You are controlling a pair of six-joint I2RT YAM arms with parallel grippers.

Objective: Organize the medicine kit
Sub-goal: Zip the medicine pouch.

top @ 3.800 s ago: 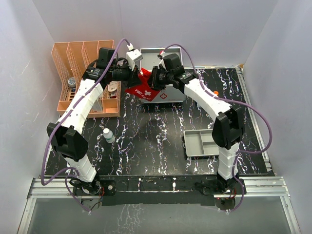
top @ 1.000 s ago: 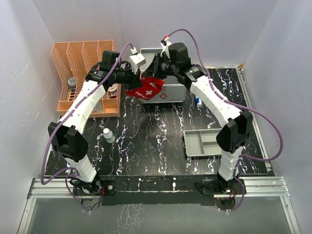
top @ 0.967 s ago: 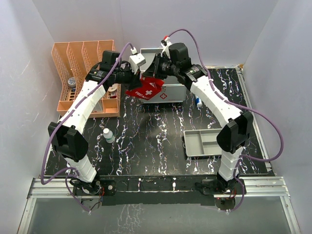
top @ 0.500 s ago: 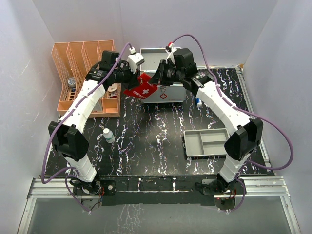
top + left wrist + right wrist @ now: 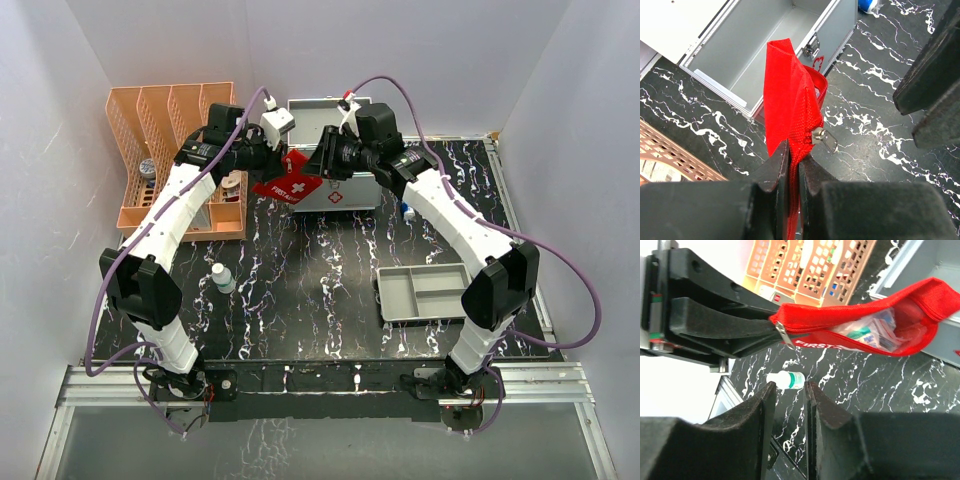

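My left gripper (image 5: 792, 167) pinches the pouch (image 5: 787, 95) by its edge and hangs it over the front wall of the open kit (image 5: 765, 50). My right gripper (image 5: 789, 390) sits spread and empty just in front of the kit. The pouch's mouth looks open, so a slip or tilt could spill packets (image 5: 871, 332) outside the kit.

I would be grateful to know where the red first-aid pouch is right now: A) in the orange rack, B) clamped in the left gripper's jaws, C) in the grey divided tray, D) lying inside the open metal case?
B: the left gripper has its jaws shut on the edge of the red first-aid pouch, held in the air near the open medicine kit.
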